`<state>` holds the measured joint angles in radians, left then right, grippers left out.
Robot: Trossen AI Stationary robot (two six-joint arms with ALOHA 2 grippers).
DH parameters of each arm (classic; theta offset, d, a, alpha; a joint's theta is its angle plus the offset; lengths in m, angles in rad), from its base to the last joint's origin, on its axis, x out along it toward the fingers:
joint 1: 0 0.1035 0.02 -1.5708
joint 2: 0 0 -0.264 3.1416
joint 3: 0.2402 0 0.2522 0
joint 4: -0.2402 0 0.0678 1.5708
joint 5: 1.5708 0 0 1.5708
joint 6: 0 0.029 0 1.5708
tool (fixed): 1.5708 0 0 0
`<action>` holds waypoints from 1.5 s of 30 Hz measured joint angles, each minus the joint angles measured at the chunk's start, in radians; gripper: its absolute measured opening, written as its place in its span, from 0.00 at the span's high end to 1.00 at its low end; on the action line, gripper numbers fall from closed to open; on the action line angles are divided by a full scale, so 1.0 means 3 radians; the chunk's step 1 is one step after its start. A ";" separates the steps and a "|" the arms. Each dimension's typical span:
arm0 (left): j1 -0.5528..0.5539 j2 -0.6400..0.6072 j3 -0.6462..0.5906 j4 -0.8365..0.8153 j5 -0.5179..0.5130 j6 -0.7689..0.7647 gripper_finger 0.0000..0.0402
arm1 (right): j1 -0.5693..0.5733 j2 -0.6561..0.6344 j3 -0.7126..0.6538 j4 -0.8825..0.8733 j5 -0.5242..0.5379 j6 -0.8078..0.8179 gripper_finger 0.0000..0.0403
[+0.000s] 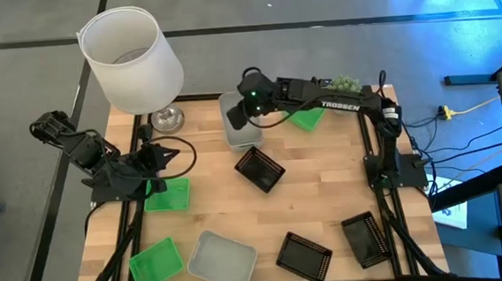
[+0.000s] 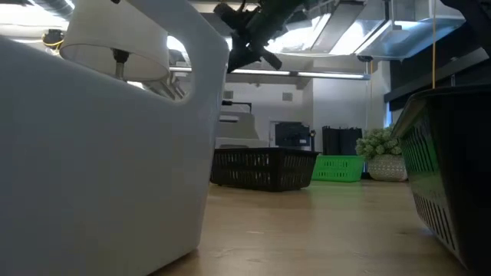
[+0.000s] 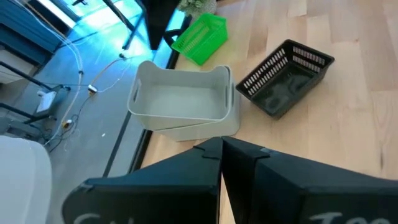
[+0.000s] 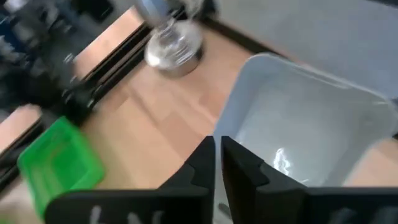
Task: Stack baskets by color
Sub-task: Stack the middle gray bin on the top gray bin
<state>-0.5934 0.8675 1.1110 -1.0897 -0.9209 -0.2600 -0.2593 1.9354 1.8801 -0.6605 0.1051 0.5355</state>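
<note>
Green basket [image 1: 156,263] at near-left corner; second green basket [image 1: 168,195] just past it, beside the left gripper [image 1: 155,156], fingers pressed together, holding nothing. Lampshade [image 1: 131,58] at far-left corner. Grey-white basket [image 1: 221,260] at near edge. Two grey-white baskets [image 1: 240,131] nested at far centre; right gripper [image 1: 237,117] above them, fingers nearly closed, nothing between. Black basket [image 1: 259,169] mid-table. Black basket [image 1: 303,256] near edge. Third green basket [image 1: 306,118] under right arm. Third black basket [image 1: 365,238] near-right.
</note>
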 joint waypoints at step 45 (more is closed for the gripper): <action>0.0995 0.0001 0.0000 -0.0006 -0.0360 -0.1368 1.00 | -0.0814 0.0318 -0.0013 0.0010 -0.0391 -0.3882 0.66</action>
<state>-0.2948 0.8677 1.1110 -1.0916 -1.0290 -0.6704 -0.5034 2.0307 1.8763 -0.6575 -0.0122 -0.6292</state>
